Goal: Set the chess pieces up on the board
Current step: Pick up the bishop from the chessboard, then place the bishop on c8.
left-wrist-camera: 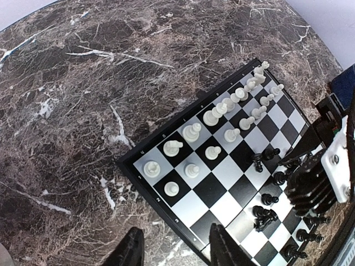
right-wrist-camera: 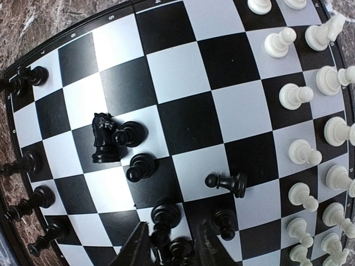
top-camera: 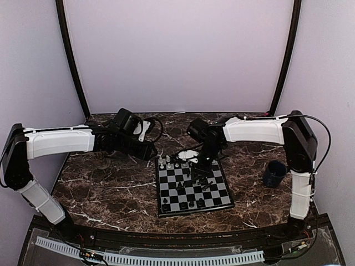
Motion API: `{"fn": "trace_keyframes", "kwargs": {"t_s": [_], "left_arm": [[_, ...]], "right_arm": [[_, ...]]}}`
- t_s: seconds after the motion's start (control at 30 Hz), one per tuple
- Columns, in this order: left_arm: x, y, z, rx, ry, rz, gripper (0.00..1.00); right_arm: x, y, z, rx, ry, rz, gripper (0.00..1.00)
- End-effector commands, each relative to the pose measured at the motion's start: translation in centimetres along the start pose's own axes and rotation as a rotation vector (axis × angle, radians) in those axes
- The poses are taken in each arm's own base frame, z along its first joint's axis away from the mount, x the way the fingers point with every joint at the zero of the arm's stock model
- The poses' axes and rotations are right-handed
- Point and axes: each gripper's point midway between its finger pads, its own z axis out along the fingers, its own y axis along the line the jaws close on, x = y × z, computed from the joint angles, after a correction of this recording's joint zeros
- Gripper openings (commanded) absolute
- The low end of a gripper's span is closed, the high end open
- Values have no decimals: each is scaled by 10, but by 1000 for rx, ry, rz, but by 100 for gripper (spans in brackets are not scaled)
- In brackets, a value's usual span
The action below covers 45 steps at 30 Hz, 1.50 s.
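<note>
While black chess pieces (right-wrist-camera: 166, 215) sit inside the right claw (right-wrist-camera: 172, 230), board (right-wrist-camera: 183, 72) beneath

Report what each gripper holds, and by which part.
Left gripper: nothing, jaws open. Right gripper: fingers flank a black piece on the board; whether they grip it, and where, cannot be told.

Inspection of markings: in the right wrist view I read two white digits on the dark rim of the board (right-wrist-camera: 83, 26), a 5 and next to it a 4, each printed at the end of a line of squares. More small white marks run along the rim in both wrist views (left-wrist-camera: 145, 188), but they are too small or blurred to read. The overhead view gives me nothing legible.
</note>
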Motion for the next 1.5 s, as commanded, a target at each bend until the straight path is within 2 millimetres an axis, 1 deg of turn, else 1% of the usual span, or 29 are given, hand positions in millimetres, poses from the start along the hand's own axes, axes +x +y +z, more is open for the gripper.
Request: {"fn": "trace_keyframes", "kwargs": {"t_s": [0.0,0.1,0.17,0.3,0.43,0.6,0.77,0.87,0.93,1.07,1.2,1.27,1.3,1.33,1.47], "left_arm": [[-7,-4,-11,22,-44,-8,42],[-5,-4,-9,25,-41,-8,42],[-4,-4,-7,26,-36,-9,42],[-5,-4,-5,31,-38,-8,43],[-7,-5,-3,33,-40,-5,43],[-8,-7,0,42,-34,-4,42],[-10,-7,1,40,-35,0,42],[-11,-7,2,36,-33,4,42],[-12,-7,2,33,-33,8,42],[-15,-6,2,27,-36,12,42],[-15,-6,4,26,-33,14,42],[-15,-6,5,26,-32,13,42],[-15,-6,5,28,-30,13,42],[-15,-7,5,29,-31,14,42],[-16,-7,7,28,-26,16,42]], "right_arm": [[-8,4,0,1,9,-24,23],[-12,7,-3,-5,-4,-31,16],[-14,10,-7,-12,-16,-35,14],[-23,18,-23,-31,-59,-47,10],[-25,23,-37,-24,-85,-57,7],[-18,31,-51,-15,-97,-65,7],[-1,41,-62,9,-97,-74,6],[13,47,-64,20,-88,-83,6],[24,52,-61,21,-80,-90,6],[39,60,-57,10,-65,-93,6],[46,70,-51,-24,-68,-94,6],[46,74,-50,-30,-74,-110,7],[55,79,-43,-45,-53,-112,7],[58,82,-40,-52,-45,-119,7],[59,93,-34,-78,-38,-150,7]]}}
